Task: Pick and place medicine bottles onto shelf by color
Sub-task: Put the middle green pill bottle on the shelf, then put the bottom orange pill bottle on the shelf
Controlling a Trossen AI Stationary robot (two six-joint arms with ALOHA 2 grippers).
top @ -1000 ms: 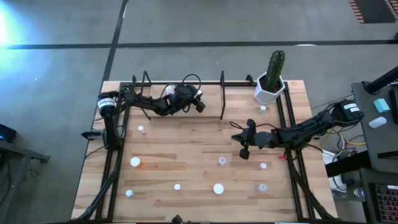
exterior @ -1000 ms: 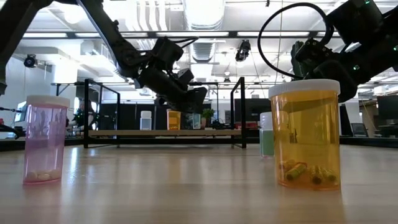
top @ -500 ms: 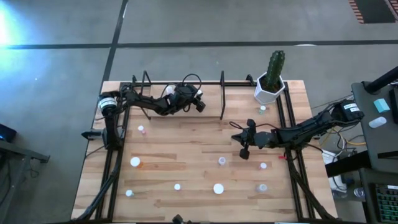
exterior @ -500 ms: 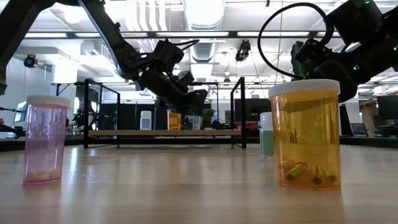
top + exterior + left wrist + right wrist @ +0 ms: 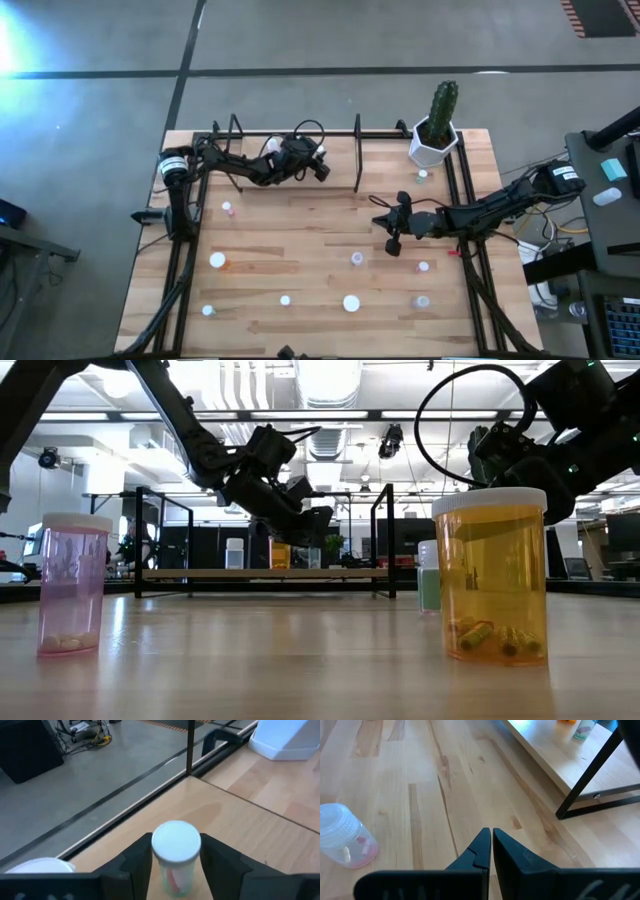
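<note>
Sorting looks barely under way, judged by where the medicine bottles stand. On the shelf (image 5: 335, 150), at the far edge of the bench (image 5: 300, 230), the low view shows a clear bottle (image 5: 233, 552) and an orange bottle (image 5: 280, 552). A third stands beneath the left claw (image 5: 318, 168), so at least three have reached the board; the arm may hide more.

That left claw hangs over the shelf's right half. In its wrist view, it straddles a white-capped bottle (image 5: 176, 845) that stands upright on the shelf board. Whether the claw grips that bottle or stands loose around it cannot be told. Another white cap (image 5: 37, 866) sits just beside it.

The right claw (image 5: 390, 240) is closed and holds nothing. It hovers over the bench right of centre, with a pinkish bottle (image 5: 342, 837) near it.

Counted from above, nine loose bottles (image 5: 217, 260) are on the bench:
- three down the left side
- two in the middle
- three at the near right
- one just in front of the cactus pot (image 5: 432, 140)

Closest to the low camera are a pink bottle (image 5: 72, 585) and an orange bottle with capsules (image 5: 490, 580), with a greenish bottle (image 5: 428, 575) behind the orange one. There is one shelf, one cactus pot and two arms. Most of the job, it seems, is left.
</note>
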